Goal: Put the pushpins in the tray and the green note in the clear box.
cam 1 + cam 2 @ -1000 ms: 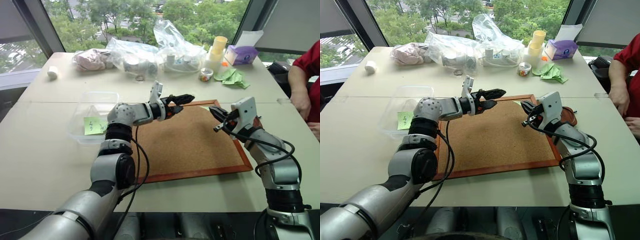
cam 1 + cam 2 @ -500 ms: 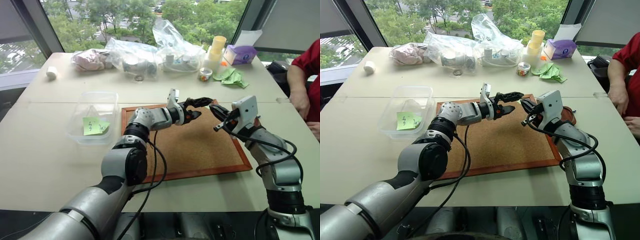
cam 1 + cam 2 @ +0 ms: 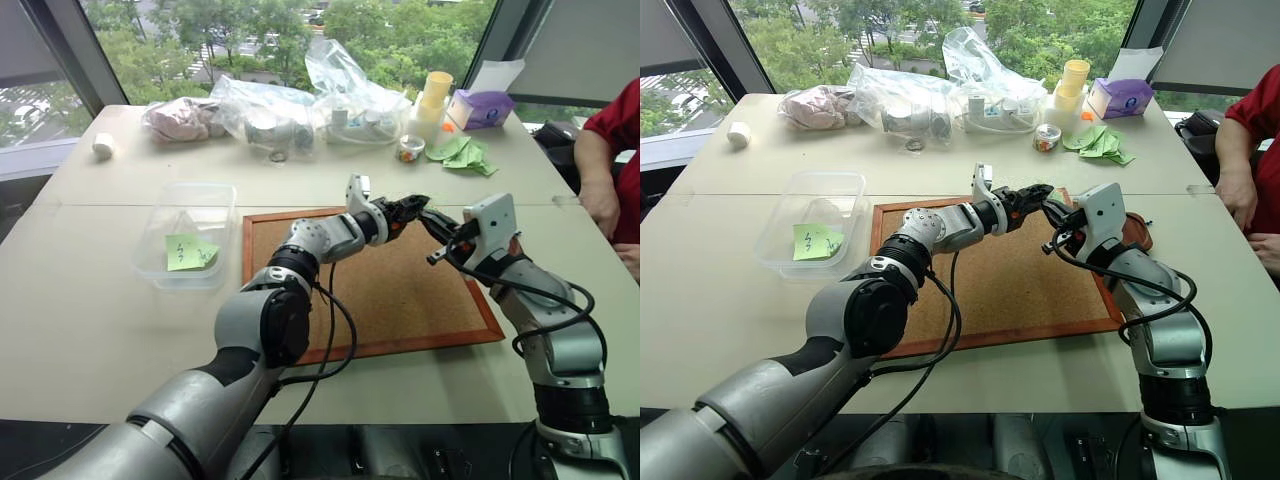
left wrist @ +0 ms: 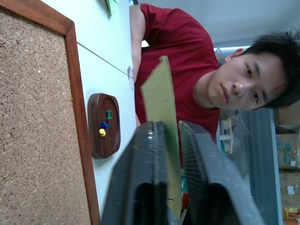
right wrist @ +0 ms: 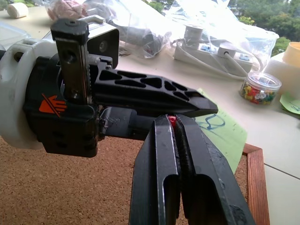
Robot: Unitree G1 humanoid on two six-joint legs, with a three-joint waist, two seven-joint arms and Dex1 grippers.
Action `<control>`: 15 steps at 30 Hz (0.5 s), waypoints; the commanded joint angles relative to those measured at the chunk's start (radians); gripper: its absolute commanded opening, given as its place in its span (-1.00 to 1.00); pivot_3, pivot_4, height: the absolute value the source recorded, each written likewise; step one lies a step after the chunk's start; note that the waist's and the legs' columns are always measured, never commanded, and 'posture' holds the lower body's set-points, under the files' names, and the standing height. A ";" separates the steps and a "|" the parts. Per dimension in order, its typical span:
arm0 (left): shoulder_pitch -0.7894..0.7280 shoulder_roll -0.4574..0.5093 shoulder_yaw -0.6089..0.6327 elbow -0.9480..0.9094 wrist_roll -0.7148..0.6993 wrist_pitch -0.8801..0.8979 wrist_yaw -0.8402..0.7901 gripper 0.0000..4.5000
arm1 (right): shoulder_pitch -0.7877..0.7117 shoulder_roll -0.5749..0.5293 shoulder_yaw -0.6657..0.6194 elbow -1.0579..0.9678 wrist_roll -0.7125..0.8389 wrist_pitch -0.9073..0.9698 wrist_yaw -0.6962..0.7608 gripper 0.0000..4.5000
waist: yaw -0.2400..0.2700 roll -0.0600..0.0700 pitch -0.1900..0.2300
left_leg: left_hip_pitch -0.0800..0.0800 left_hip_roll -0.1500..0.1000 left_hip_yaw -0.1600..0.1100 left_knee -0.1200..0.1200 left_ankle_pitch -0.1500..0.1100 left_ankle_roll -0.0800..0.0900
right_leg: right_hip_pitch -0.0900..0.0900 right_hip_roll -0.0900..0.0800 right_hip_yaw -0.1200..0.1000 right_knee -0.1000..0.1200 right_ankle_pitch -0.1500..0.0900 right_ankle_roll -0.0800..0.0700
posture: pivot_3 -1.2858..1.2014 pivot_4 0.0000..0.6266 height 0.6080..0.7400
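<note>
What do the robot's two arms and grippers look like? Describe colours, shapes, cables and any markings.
Both arms are silver-grey rounded segments with black joint bands and loose black cables. The left gripper and right gripper each have two black fingers; the left's fingers have triangular cut-outs, and its black housing carries an orange hand logo. White camera blocks sit at the wrists.

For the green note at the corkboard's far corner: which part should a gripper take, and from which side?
Probably an edge of the green note, pinched across its two faces, since it is a thin sheet. Come in level over the corkboard from the robot's left, because the right gripper holds a red pushpin on the other side. The left gripper pinches it that way.
</note>
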 commanded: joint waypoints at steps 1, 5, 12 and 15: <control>-0.027 -0.001 -0.004 -0.005 -0.002 -0.003 -0.018 -0.97 | -0.003 0.004 -0.010 -0.050 0.013 -0.014 -0.005 -1.00 | 0.000 0.000 0.000 | 0.000 0.000 0.000 0.000 0.000 0.000 | 0.000 0.000 0.000 0.000 0.000 0.000 | 0.03 -0.52 0.97; -0.022 0.005 -0.011 -0.004 0.010 -0.003 -0.025 -0.97 | -0.007 0.004 -0.008 -0.046 0.012 -0.015 -0.004 -1.00 | 0.000 0.000 0.000 | 0.000 0.000 0.000 0.000 0.000 0.000 | 0.000 0.000 0.000 0.000 0.000 0.000 | 0.03 -0.52 0.97; 0.007 0.039 -0.154 -0.047 0.147 -0.073 -0.112 -0.97 | -0.008 0.011 -0.045 -0.056 0.032 -0.010 -0.024 -1.00 | 0.000 0.000 0.000 | 0.000 0.000 0.000 0.000 0.000 0.000 | 0.000 0.000 0.000 0.000 0.000 0.000 | 0.03 -0.52 0.97; 0.031 0.067 -0.218 -0.086 0.192 -0.071 -0.162 -0.97 | -0.019 0.049 -0.136 -0.085 0.127 0.042 -0.078 -1.00 | 0.000 0.000 0.000 | 0.000 0.000 0.000 0.000 0.000 0.000 | 0.000 0.000 0.000 0.000 0.000 0.000 | 0.03 -0.52 0.97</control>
